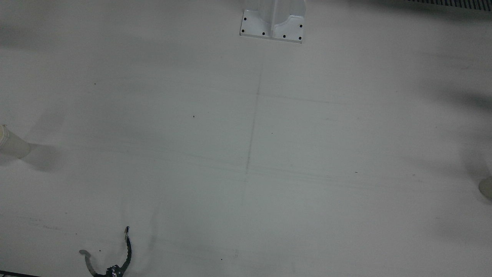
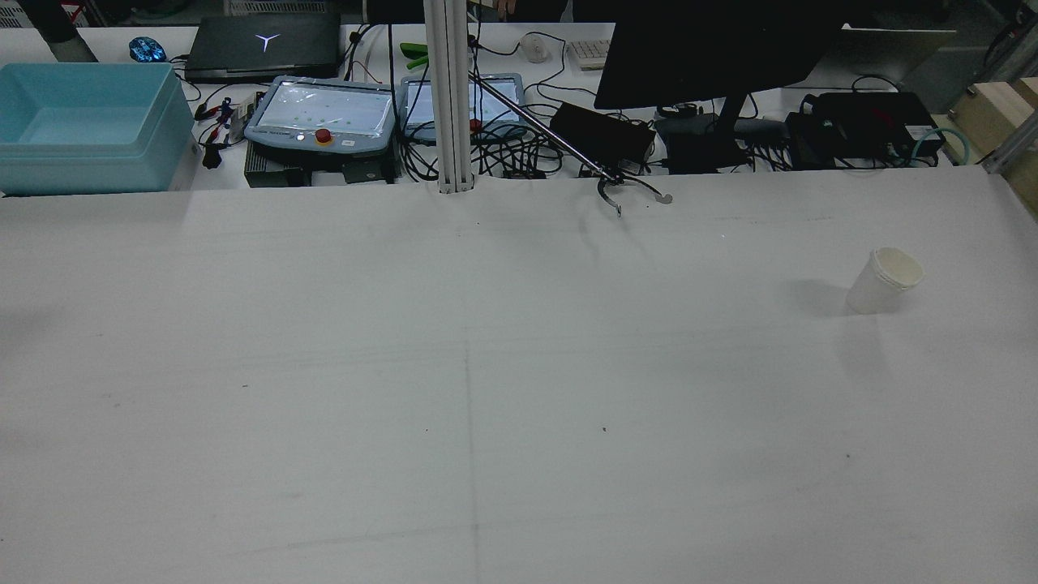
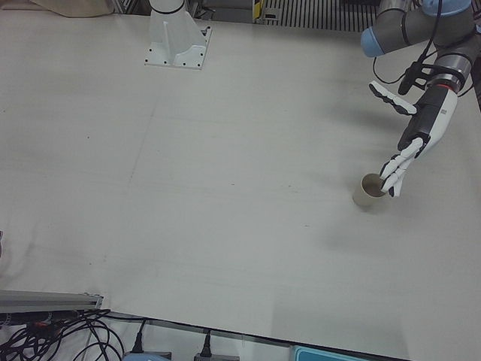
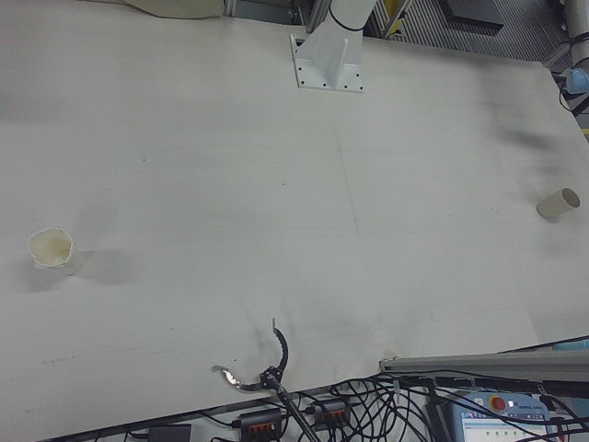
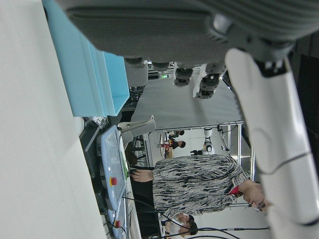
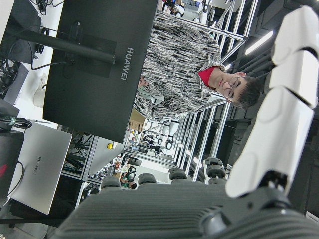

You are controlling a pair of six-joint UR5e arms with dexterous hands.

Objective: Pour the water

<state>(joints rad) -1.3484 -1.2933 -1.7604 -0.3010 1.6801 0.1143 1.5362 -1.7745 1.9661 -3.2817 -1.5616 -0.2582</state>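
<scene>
A tan paper cup (image 3: 370, 191) stands upright on the white table, on my left arm's side; it also shows in the right-front view (image 4: 559, 203) and at the front view's right edge (image 1: 486, 188). My left hand (image 3: 417, 131) is open, fingers pointing nearly sideways, with the fingertips (image 3: 392, 182) well above the tan cup's rim; they do not touch it. A white paper cup (image 2: 884, 280) stands alone on the right arm's side, also in the right-front view (image 4: 51, 250). My right hand (image 6: 199, 209) shows only in its own view, open and empty.
A metal grabber tool (image 2: 624, 191) lies over the table's operator-side edge, also in the front view (image 1: 111, 257). An arm pedestal (image 1: 273, 23) is bolted at the robot side. A blue bin (image 2: 89, 122), teach pendants and a monitor stand beyond the table.
</scene>
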